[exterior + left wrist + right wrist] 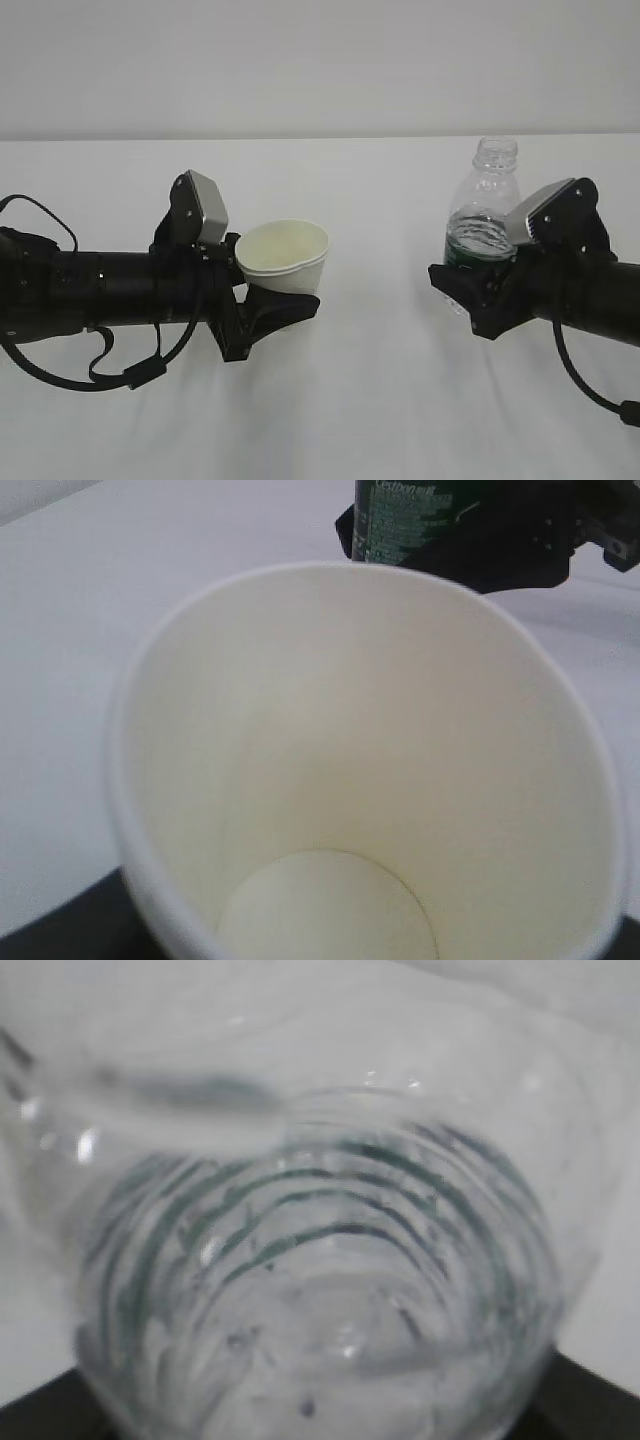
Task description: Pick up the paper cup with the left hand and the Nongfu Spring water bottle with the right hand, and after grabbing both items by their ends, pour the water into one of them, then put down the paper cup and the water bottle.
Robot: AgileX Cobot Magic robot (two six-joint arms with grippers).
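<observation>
While the black left gripper (pixel 268 300) clamps the small white paper cup (pixel 285 256) at nine o'clock, the black right gripper (pixel 470 285) clamps the clear ribbed green-labelled bottle (pixel 483 215) upright at three o'clock.

White tabletop (pixel 350 410) with faint creases, plain pale wall (pixel 320 60) behind it

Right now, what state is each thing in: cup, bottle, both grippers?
paper cup: held tilted in the left gripper, looks empty inside
water bottle: upright, uncapped, held low by the right gripper
left gripper: closed on the cup
right gripper: closed on the bottle
</observation>
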